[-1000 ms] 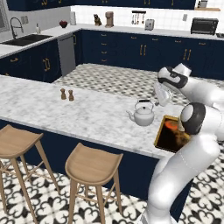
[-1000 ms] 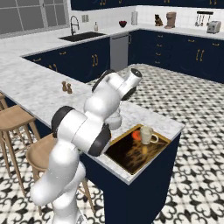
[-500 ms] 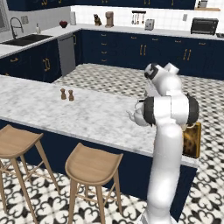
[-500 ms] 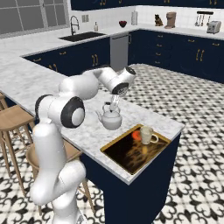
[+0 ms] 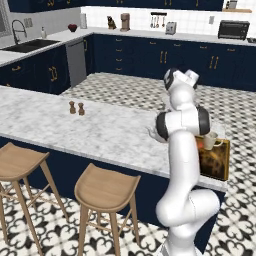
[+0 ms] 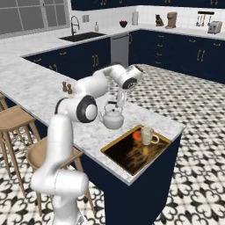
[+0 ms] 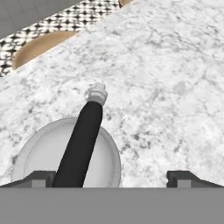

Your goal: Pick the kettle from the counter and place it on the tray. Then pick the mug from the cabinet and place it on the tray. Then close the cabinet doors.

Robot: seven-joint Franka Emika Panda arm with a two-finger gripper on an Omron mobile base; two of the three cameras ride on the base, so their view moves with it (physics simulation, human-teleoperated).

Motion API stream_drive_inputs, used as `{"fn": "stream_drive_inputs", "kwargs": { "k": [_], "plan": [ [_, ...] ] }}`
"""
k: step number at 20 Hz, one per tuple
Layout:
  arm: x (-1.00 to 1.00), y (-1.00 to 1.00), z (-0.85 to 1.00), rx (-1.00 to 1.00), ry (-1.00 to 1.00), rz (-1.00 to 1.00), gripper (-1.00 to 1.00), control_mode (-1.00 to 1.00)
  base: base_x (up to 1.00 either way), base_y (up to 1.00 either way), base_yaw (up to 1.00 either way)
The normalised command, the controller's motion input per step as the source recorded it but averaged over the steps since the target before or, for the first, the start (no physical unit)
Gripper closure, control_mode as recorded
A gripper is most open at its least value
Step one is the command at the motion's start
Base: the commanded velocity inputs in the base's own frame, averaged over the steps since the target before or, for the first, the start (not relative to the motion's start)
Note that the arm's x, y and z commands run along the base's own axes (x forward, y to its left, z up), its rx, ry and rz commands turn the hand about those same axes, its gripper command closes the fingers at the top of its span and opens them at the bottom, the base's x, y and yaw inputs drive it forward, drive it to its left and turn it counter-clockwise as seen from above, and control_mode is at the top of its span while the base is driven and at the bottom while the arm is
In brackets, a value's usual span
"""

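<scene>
Right base view: hand [image 6: 118,102], fingers spread, hangs over the kettle [image 6: 112,118] on the counter [image 6: 39,94], beside the tray [image 6: 115,152] holding 1 mug [image 6: 147,136].

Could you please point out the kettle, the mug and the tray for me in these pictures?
Kettle [image 6: 112,120]: right base view, on its white rounded body.
Mug [image 6: 146,135]: right base view, on its cream side wall.
Tray [image 6: 132,156]: right base view, on the bare dark inside.

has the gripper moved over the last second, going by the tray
Yes. A second ago it hung a little lower over the counter, by the kettle; now the gripper is above the kettle on the counter, left of the tray in the right base view, fingers open.
</scene>
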Motion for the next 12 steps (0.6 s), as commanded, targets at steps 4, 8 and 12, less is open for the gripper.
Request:
{"fn": "stream_drive_inputs", "kwargs": {
  "k": [4,8,12],
  "plan": [
    [0.23,0.08,-0.11,0.00,0.11,0.04,-1.00,-1.00,0.00,0.00,0.00],
    [-0.14,0.44,-0.26,-0.04,0.01,0.00,-1.00,-1.00,0.00,0.00,0.00],
    [-0.10,0.52,-0.38,-0.08,-0.01,0.00,-1.00,-1.00,0.00,0.00,0.00]
  ]
}}
